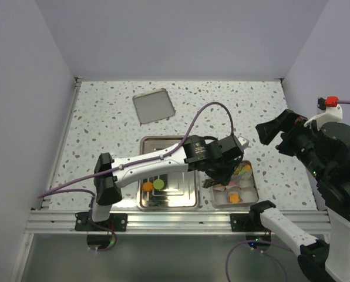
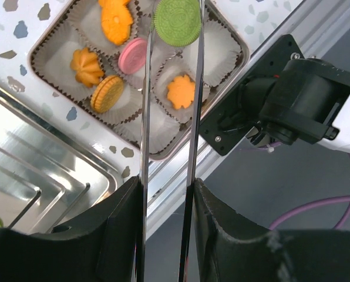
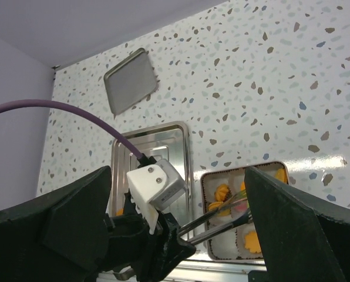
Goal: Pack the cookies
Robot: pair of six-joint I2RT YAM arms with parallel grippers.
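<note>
My left gripper (image 2: 167, 194) is shut on a pair of thin metal tongs (image 2: 146, 117). The tong tips pinch a green cookie (image 2: 177, 22) above the far part of the square tin (image 2: 241, 44). Several cookies lie in the tin's white liners: orange ones (image 2: 87, 66), a pink one (image 2: 134, 56) and an orange sandwich disc (image 2: 107, 94). An orange cookie (image 1: 147, 186) and a green cookie (image 1: 158, 184) rest on the steel tray (image 1: 184, 202). My right gripper (image 1: 275, 130) hangs open and empty, raised at the right, apart from the tin (image 1: 253, 187).
The tin's lid (image 1: 154, 106) lies flat at the back of the speckled table. The aluminium rail (image 1: 181, 220) runs along the near edge. The left arm (image 1: 151, 167) stretches over the tray. The right arm's base (image 2: 292, 100) sits beside the tin.
</note>
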